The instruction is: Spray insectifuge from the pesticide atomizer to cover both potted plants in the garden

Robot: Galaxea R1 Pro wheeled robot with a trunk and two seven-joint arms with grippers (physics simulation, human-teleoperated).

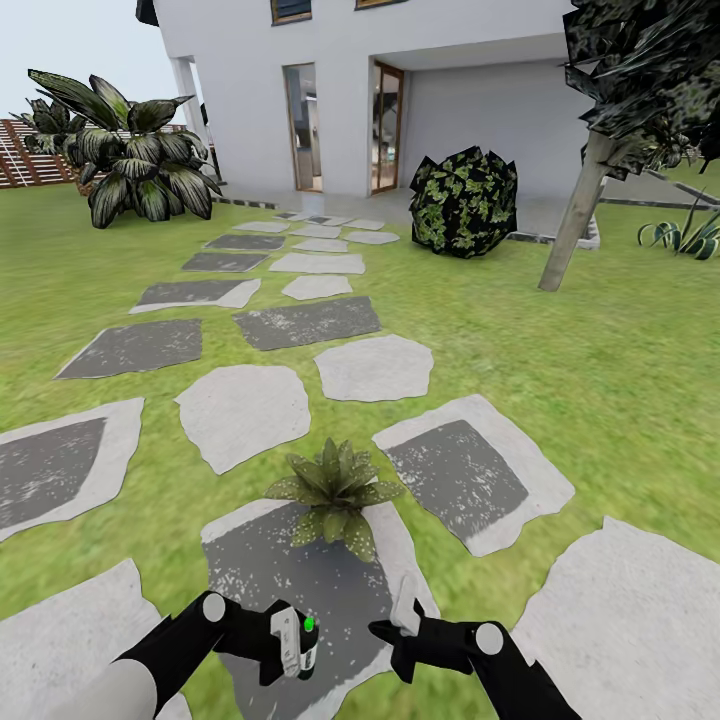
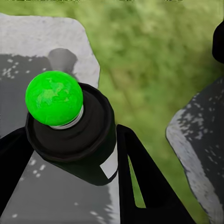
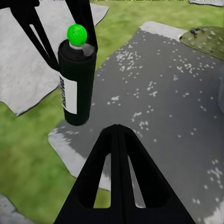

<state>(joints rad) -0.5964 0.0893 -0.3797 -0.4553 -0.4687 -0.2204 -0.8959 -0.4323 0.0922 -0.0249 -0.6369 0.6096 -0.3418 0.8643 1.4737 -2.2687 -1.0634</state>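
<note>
My left gripper (image 1: 283,640) is shut on the pesticide atomizer (image 1: 297,642), a dark bottle with a white label and a bright green spray knob. It holds the bottle upright, low over a grey stepping stone (image 1: 330,590). The left wrist view looks down on the atomizer (image 2: 77,135) between the two black fingers. My right gripper (image 1: 388,633) is beside it, shut and empty, its fingertips (image 3: 116,129) meeting. Across from them is the held atomizer (image 3: 76,81). One potted plant (image 1: 335,490), a low green rosette, sits just ahead on the stone's far edge. The second plant is out of view.
Pale and grey stepping stones (image 1: 375,365) lead over the lawn to a white house. A dark bush (image 1: 463,200) stands by the door, a big leafy plant (image 1: 140,160) and slat fence (image 1: 30,155) at far left, and a leaning trunk (image 1: 575,215) at right.
</note>
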